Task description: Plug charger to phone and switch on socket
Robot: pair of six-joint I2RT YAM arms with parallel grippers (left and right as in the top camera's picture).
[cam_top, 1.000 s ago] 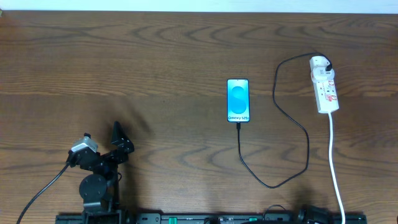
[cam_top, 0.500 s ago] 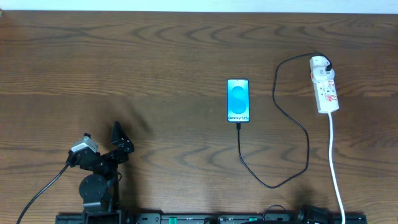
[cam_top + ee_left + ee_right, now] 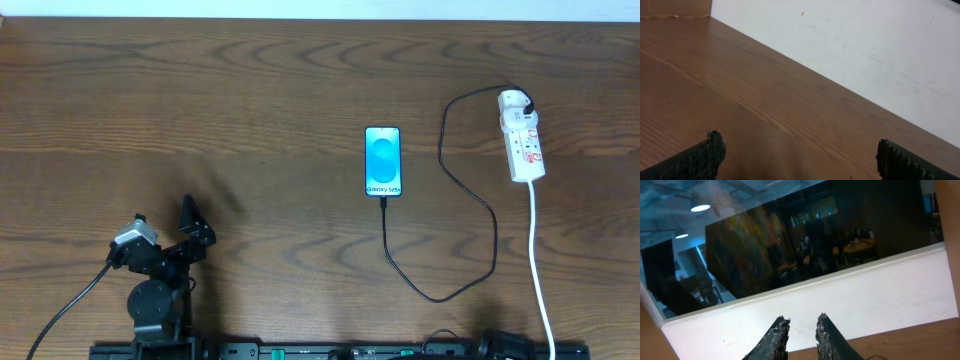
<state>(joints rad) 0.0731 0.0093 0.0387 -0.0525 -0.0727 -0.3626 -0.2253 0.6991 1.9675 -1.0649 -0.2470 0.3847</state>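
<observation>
Wood-grain counter (image 3: 250, 80), overhead view: phone (image 3: 383, 160) lies flat mid-counter, screen up, lit cyan. Charger (image 3: 494, 240) tip meets the phone's near short edge. The cable runs toward the arm bases, loops right, then climbs back to the far end of the socket (image 3: 524, 145). Too small to tell whether the tip is seated.

Socket lies to the right of the phone, well apart, lengthwise. Its white cord (image 3: 540, 270) trails to the near edge. Switch position not readable.

Left end effector (image 3: 190, 222) sits near-left, well apart from phone and cable. Its wrist view shows the fingers (image 3: 710, 152) spread wide, released, only bare counter between them.

Right end effector (image 3: 801, 330): fingers barely parted, slim gap, gripping nothing, aimed up at a white wall (image 3: 865, 295).
</observation>
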